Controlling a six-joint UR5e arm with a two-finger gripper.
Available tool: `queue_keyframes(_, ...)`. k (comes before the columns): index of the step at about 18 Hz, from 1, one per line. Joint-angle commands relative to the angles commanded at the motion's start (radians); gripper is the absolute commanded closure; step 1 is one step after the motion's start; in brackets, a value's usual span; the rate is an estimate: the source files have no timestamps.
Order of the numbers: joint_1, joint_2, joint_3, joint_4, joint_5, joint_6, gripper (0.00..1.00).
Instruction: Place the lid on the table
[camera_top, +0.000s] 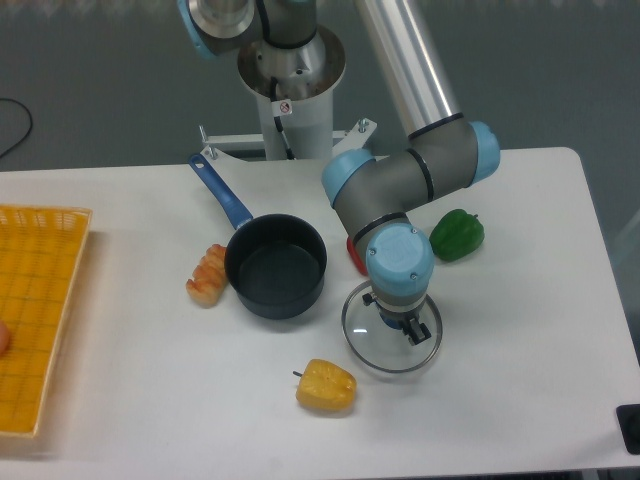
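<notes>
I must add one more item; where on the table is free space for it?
Free: the table right of the lid, below the green pepper; also between yellow tray and pastry. Crowded: around the saucepan, lid and yellow pepper.

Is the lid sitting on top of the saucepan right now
No, the lid is off to the right of the open saucepan, low over the table under the end effector.

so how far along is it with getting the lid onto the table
Done: the lid is off the saucepan, which sits open. In hand: the gripper is directly over the lid's centre, to the right of the pot and over the white table. From this view I cannot tell whether the lid already rests on the surface or whether the jaws have let go. Left: release and pull away.
</notes>
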Motion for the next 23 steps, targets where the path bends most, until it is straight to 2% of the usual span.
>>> queue_keyframes(23,-0.009,-0.009,-0.009,0.005,0.005,0.0,0.42)
